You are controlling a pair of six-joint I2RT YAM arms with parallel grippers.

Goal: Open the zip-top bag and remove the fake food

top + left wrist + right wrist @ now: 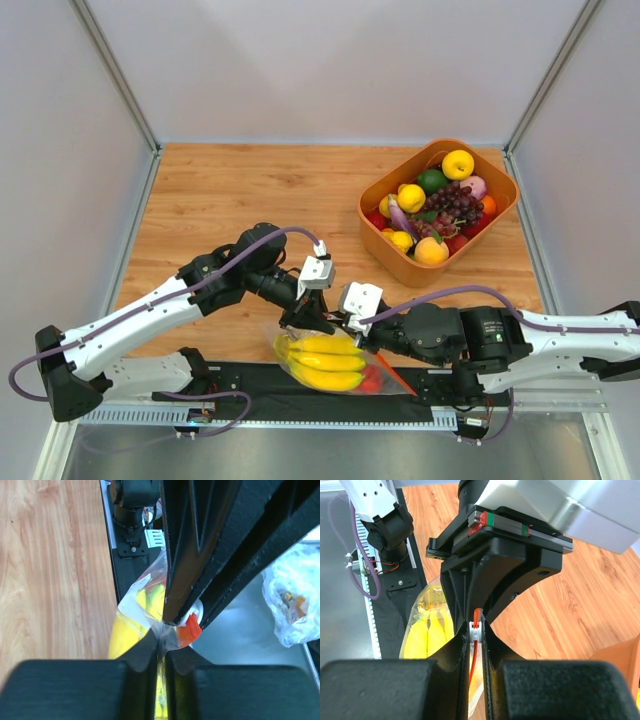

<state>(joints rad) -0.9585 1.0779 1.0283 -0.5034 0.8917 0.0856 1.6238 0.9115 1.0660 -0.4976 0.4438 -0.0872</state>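
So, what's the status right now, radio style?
Left gripper, right gripper: both shut on the zip-top bag. Bananas inside it. Fruit basket apart, nothing in the way.

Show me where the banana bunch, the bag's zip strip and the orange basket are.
banana bunch (325,362), top view, on the middle of the yellow bananas.
zip strip (471,666), right wrist view, on the thin red line below the white slider.
orange basket (388,252), top view, on its near outer wall.
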